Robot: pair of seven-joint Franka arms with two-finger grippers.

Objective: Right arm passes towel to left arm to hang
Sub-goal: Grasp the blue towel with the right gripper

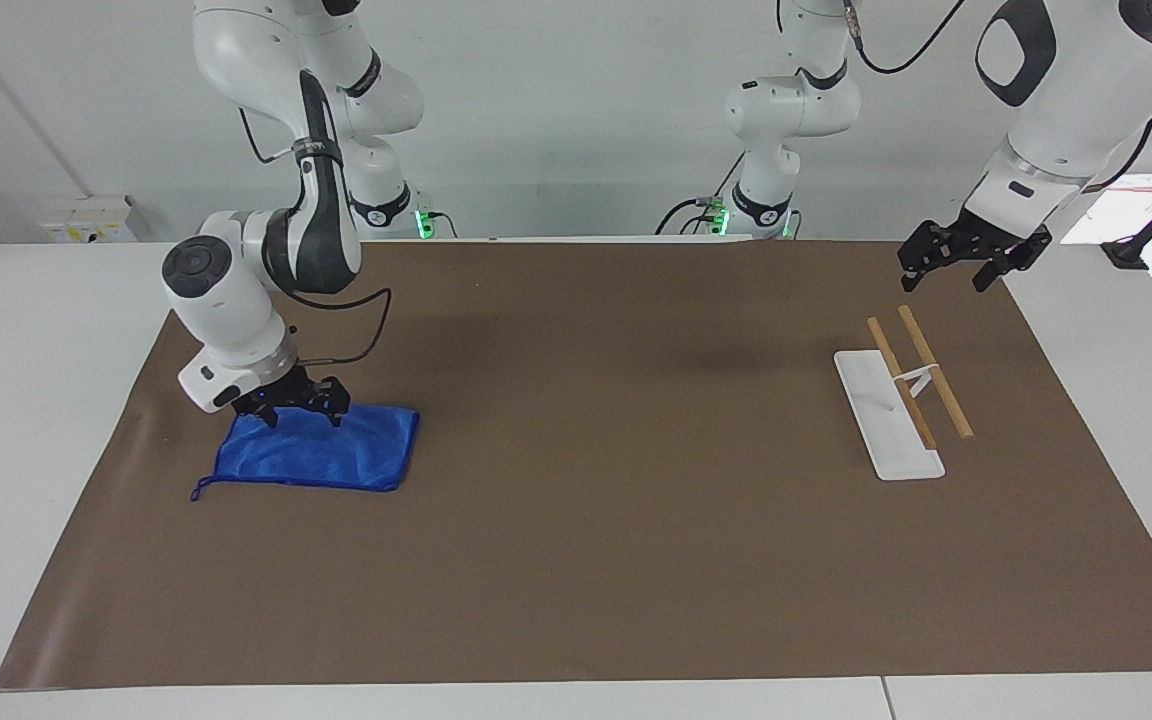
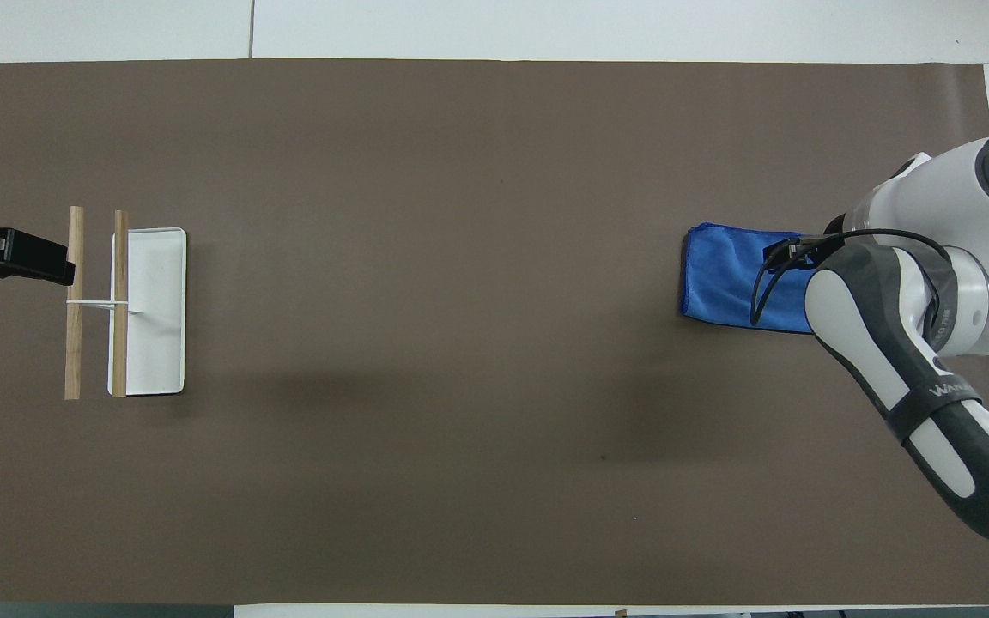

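Lying flat on the brown mat at the right arm's end of the table: the towel, blue, spread as a rectangle, its cord loop trailing from the corner farthest from the robots. Reaching down over the towel's middle: the right arm, bent at the elbow, dark cable looped beside the wrist. Above the towel's middle: the right gripper, fingers spread apart and pointing down, tips over the cloth; contact not clear enough to call, nothing clamped between them. Covering much of the towel in the overhead view: the right arm's forearm and wrist, only the end of the cloth toward the table's middle showing.

Waiting at the other end: the left arm, with the left gripper held in the air over the mat's edge, fingers apart and empty. Standing near it on the mat: the white rack, a flat white base carrying two wooden rails side by side, bare of cloth, well apart from the towel.
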